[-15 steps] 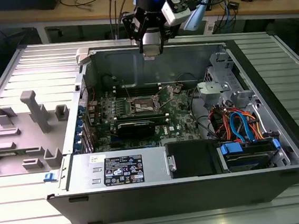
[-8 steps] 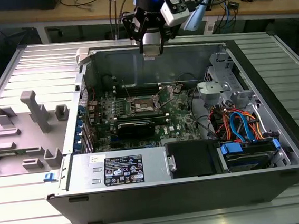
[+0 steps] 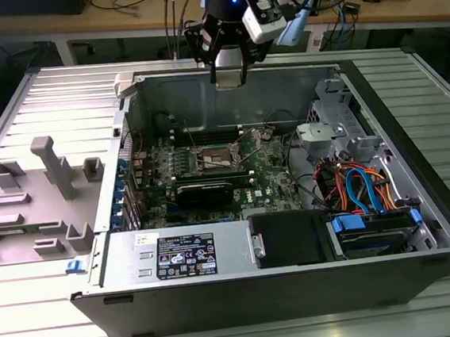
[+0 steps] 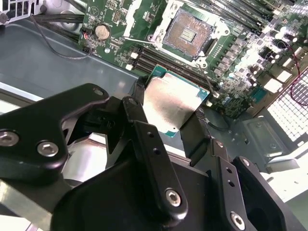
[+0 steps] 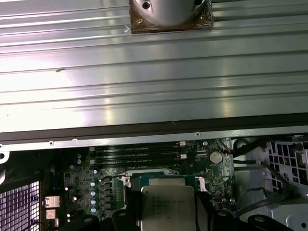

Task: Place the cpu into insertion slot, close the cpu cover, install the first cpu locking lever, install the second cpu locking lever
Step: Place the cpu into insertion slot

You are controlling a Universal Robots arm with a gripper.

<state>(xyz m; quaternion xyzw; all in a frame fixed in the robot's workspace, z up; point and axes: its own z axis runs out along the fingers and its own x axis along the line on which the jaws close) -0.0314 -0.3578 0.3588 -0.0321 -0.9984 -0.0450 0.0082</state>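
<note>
My gripper [image 4: 169, 103] is clamped on the cpu [image 4: 175, 98] by two opposite edges. The bare insertion slot [image 4: 187, 33] lies well apart, beyond the chip's free edge.

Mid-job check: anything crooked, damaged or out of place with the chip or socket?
Nothing stands out. The small silver-grey square cpu is held by two opposite edges between the jaws of the gripper, and the square dark-framed insertion slot lies open with nothing in it.

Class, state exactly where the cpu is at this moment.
In the second wrist view the cpu is gripped between the fingers of the pincer. It is held in the air over the green motherboard, beside the insertion slot and not yet in it.
</note>
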